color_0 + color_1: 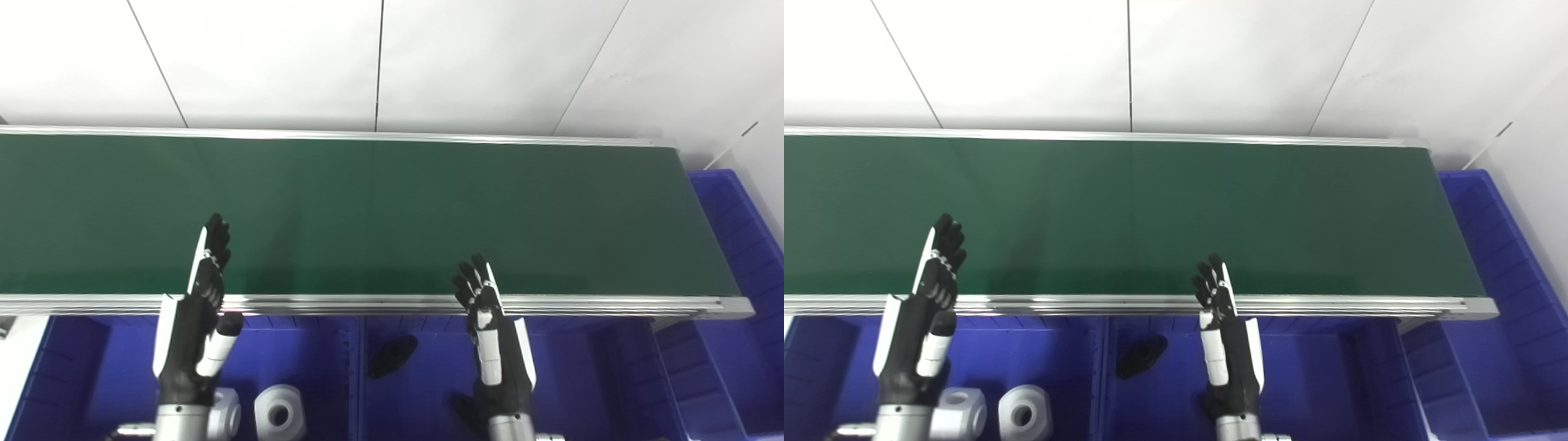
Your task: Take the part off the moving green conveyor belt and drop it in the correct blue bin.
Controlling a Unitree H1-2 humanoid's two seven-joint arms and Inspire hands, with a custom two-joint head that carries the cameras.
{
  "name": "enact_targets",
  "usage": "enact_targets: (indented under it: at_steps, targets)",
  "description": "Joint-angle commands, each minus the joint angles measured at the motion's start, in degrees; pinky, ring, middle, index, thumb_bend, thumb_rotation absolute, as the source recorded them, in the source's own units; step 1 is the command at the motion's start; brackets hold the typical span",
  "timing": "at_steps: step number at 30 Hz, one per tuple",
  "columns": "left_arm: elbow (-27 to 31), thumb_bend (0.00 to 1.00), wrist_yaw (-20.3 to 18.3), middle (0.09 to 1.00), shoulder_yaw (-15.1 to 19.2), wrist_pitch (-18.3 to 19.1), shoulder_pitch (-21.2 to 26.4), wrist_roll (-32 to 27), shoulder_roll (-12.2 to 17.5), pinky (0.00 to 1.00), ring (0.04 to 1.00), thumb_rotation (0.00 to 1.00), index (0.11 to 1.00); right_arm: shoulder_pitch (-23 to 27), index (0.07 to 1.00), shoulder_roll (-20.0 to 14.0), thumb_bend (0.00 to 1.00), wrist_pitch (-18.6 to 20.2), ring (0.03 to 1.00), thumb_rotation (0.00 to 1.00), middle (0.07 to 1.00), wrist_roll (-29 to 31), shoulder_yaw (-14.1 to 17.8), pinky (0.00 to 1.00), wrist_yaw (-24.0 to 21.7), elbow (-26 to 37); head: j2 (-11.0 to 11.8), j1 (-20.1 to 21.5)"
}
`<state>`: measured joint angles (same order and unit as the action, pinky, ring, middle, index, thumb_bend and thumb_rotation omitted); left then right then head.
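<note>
The green conveyor belt (380,214) runs across the frame from the left edge to the right, its long axis horizontal, bounded by a silver rail (551,304) along the near edge and a second rail along the far edge. No part is visible on the belt surface. Below the belt, three blue bins appear along the lower edge: a left bin (294,355), a middle bin (429,367) and a right bin (625,380); the right bin (735,208) stands at the right end of the belt. The left bin holds two white parts (280,413), each a rounded block with a central bore facing upward; one is partly hidden behind the left arm. The middle bin holds one black part (392,356) near its upper left corner, its long axis tilted from lower left to upper right; a second dark shape behind the right wrist cannot be identified. The left hand (205,288) is at the lower left, fingers extended and pointing up-frame over the near edge of the belt, close together, holding nothing. The right hand (484,306) is at lower centre, fingers likewise extended over the near rail, spread, holding nothing.
</note>
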<state>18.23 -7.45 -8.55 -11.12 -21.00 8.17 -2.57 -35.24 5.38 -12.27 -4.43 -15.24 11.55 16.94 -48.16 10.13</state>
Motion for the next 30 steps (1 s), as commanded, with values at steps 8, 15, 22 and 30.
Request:
enact_targets:
  at_steps: [8,15,22,30]
  targets:
    - [12.89,0.83,3.48,1.000,-1.30,3.58,-8.67,-8.88,-2.96,1.00,1.000,0.84,1.000,-3.42,1.000,-0.14,0.78,-7.19,0.948,0.99,0.991,-2.16,-1.10,0.97,-1.90,2.84,-1.30,-0.36]
    - [8.19,0.87,2.04,1.000,0.00,-1.57,-7.66,-3.41,2.26,1.00,1.000,0.88,1.000,-4.78,1.000,0.98,0.79,-5.91,0.940,0.98,0.991,-3.43,-2.43,0.98,-2.43,3.79,-2.60,3.14]
    - [8.02,0.89,1.58,1.000,0.18,1.20,-5.18,-8.25,4.26,1.00,1.000,0.92,1.000,-5.60,1.000,2.61,0.80,-4.43,0.965,0.97,1.000,-3.71,-1.71,1.00,-1.08,5.89,-4.64,5.56]
    - [11.55,0.83,1.06,0.996,0.09,4.59,-8.00,-13.07,5.37,1.00,0.996,0.92,0.995,-5.31,1.000,2.96,0.85,0.41,0.971,0.98,1.000,-1.55,-1.61,1.00,-1.54,8.31,-6.64,5.69]
